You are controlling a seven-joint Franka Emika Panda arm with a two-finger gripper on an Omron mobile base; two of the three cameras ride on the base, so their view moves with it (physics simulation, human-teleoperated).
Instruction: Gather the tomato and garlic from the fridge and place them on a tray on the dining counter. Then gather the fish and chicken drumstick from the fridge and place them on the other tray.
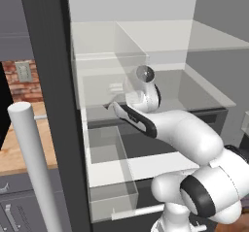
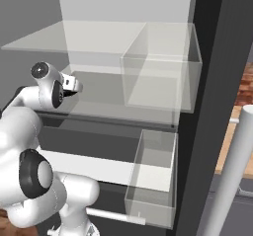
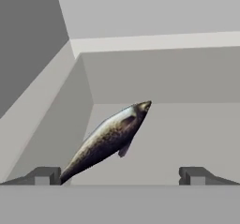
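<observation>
I note an open fridge door [image 1: 46, 105] with a pale round handle [image 1: 31, 163]. Clear glass shelves [image 2: 74, 40] sit above the claw; a transparent bin [image 2: 160, 74] lies beside it, another [image 2: 153, 178] below.

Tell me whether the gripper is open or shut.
Open: the gripper has its fingers wide apart, nothing between them.

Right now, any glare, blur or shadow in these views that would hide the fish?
Hand view: sharp, flat even light, no glare; the fish reads clearly between the open gripper tips. Left base view: translucent shelf bins wash out the interior, and the arm blocks the shelf. Right base view: same hazy clear bin; soft shading, no blur.
</observation>
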